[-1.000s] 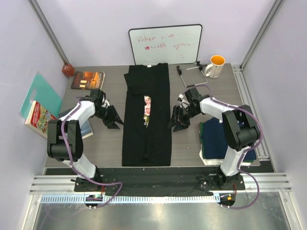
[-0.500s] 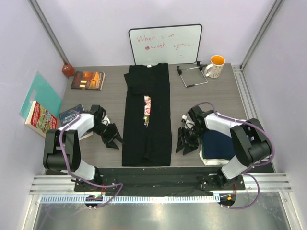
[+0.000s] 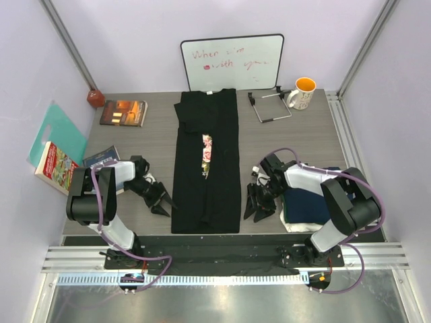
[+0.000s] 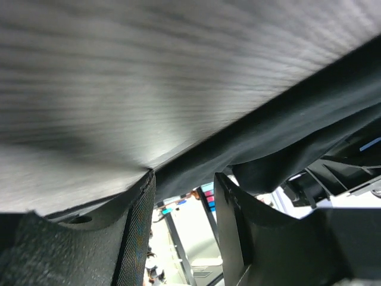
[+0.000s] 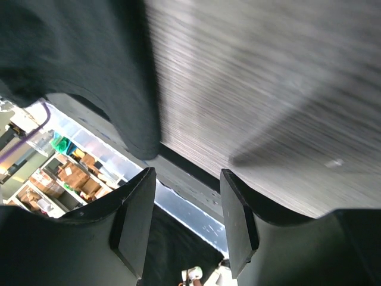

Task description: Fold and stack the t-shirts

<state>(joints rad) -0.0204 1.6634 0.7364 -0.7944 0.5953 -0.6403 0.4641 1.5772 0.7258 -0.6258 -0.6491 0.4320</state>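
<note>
The black t-shirt (image 3: pixel 206 195) lies in the middle of the table as a long narrow strip, a slit of floral print (image 3: pixel 207 153) showing. My left gripper (image 3: pixel 161 202) sits low at the strip's near left edge, open and empty; the left wrist view shows its gap (image 4: pixel 183 199) and black cloth (image 4: pixel 286 134) just ahead. My right gripper (image 3: pixel 256 204) is open beside the near right edge. In the right wrist view its gap (image 5: pixel 187 185) holds nothing, and the shirt's hem (image 5: pixel 89 65) is ahead to the left. A folded navy t-shirt (image 3: pixel 311 202) tops a white one (image 3: pixel 289 226) at the right.
A whiteboard (image 3: pixel 232 62) stands at the back, with a clipboard (image 3: pixel 270 106) and an orange-lined mug (image 3: pixel 303 93) to its right. Books (image 3: pixel 123 112) (image 3: pixel 101 160) (image 3: pixel 54 167) and a teal board (image 3: pixel 57 129) sit on the left. The table's near edge is close under both grippers.
Both grippers have slid from the strip's middle toward the near edge, staying on either side of it. The right jaws have widened slightly.
</note>
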